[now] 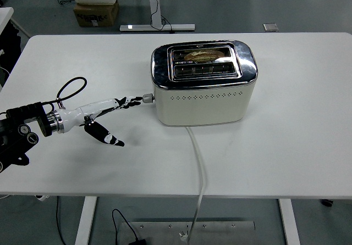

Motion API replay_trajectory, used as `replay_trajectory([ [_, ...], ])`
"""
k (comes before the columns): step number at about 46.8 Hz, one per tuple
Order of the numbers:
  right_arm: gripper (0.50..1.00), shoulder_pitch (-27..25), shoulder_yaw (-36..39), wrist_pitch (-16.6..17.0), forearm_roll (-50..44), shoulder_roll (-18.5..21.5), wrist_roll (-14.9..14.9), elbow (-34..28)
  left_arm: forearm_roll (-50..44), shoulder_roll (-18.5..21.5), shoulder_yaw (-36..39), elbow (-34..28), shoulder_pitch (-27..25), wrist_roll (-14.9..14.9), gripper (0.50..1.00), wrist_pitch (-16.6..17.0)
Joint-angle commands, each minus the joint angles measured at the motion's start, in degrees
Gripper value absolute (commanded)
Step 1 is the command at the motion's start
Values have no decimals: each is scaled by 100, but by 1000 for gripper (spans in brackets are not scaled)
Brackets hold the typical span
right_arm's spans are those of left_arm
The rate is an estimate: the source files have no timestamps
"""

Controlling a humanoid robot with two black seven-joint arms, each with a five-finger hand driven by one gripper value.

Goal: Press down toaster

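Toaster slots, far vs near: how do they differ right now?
The far slot holds a browned bread slice sunk low inside it; the near slot shows only dark interior and wire guides, no bread visible. Both run lengthwise in the toaster's chrome top, parallel and similar in length.

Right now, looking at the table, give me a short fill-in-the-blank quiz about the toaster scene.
1. The slice of bread sits in the toaster's ____ slot.
2. The left hand reaches toward the toaster's ____.
3. The power cord runs off the table's ____ edge.

Missing words: far; lever; near
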Motion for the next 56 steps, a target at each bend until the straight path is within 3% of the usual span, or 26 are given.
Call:
replay_trajectory([
  [1, 998, 0, 0, 3, 0, 0, 2, 1, 0, 0, 7, 15, 0, -2, 1000, 0],
  [40, 998, 0, 0, 3, 0, 0, 1, 1, -264, 79, -2, 121, 35, -2, 1000, -9],
  [56, 998, 0, 0, -6, 0, 0, 2, 1, -2003, 255, -37, 463, -264, 25, 1000, -9],
])
